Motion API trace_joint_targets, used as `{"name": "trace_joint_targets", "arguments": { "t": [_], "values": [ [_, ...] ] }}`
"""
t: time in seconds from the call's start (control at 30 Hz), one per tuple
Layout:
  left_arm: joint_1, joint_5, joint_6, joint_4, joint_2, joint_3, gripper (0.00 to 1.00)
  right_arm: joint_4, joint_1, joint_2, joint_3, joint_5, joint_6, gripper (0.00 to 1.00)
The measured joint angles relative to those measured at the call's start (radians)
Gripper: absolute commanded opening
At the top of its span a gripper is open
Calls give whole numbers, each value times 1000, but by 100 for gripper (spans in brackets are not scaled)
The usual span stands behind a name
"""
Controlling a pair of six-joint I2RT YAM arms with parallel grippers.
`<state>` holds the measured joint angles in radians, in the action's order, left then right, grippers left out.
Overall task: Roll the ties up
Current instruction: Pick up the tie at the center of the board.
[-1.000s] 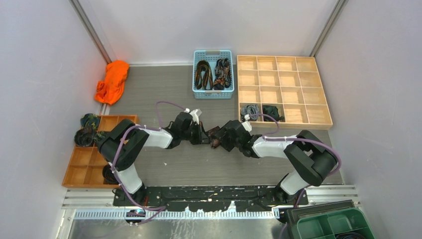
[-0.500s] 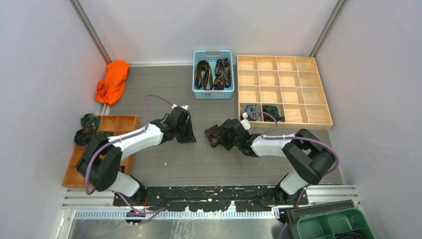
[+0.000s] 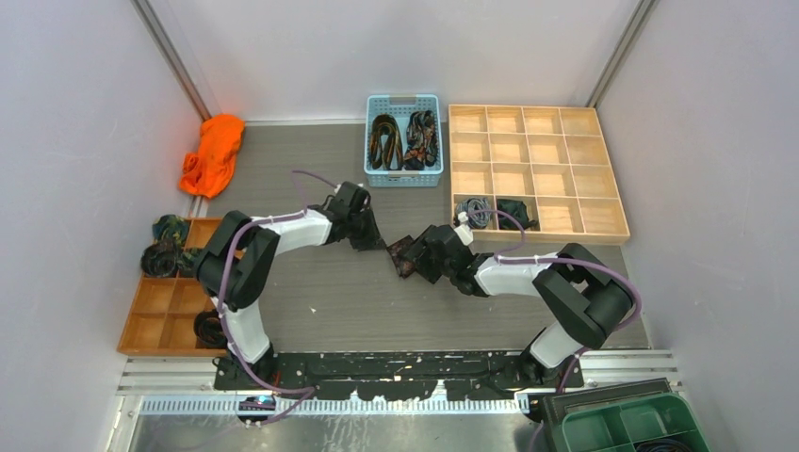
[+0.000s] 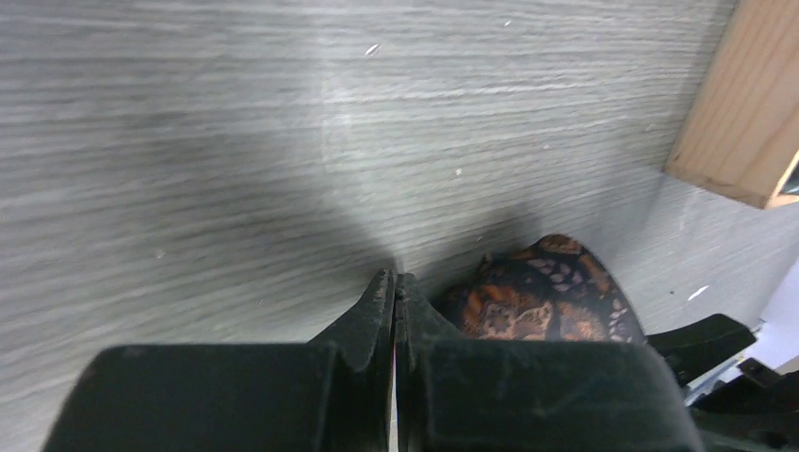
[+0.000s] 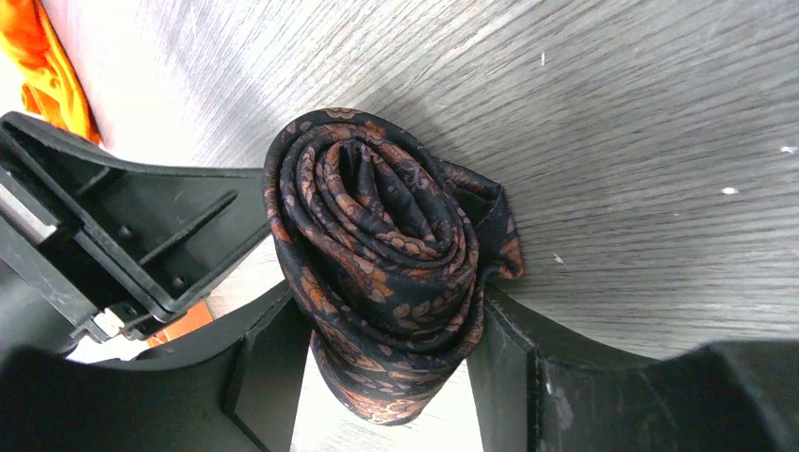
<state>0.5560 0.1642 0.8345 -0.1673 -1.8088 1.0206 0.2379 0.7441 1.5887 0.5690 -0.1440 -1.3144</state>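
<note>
A black-orange paisley tie (image 5: 382, 250) is rolled into a tight coil. My right gripper (image 5: 386, 348) is part open around it, one finger on each side, just above the grey table; the coil also shows in the top view (image 3: 407, 254). My left gripper (image 3: 370, 240) is shut and empty, its tips pressed together, just left of the coil. The coil shows at the right of the left wrist view (image 4: 542, 292), behind that gripper (image 4: 394, 282). More ties lie in the blue basket (image 3: 403, 179), and two coils (image 3: 474, 210) sit in the wooden grid box.
The wooden grid box (image 3: 565, 155) stands at the back right. An orange tray (image 3: 155, 330) with dark coils is at the left. A bright orange cloth (image 3: 213, 151) lies at the back left. A green bin (image 3: 627, 424) is at the near right.
My left gripper drew away from the coil to the left, then came back close to it, shut. The right gripper has stayed around the coil almost in place.
</note>
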Motion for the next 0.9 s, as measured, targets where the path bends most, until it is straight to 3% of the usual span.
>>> {"name": "trace_joint_targets", "arguments": {
  "t": [0.9],
  "values": [
    [74, 259, 75, 297, -267, 185, 0, 27, -1, 16, 5, -1, 29, 65]
  ]
}}
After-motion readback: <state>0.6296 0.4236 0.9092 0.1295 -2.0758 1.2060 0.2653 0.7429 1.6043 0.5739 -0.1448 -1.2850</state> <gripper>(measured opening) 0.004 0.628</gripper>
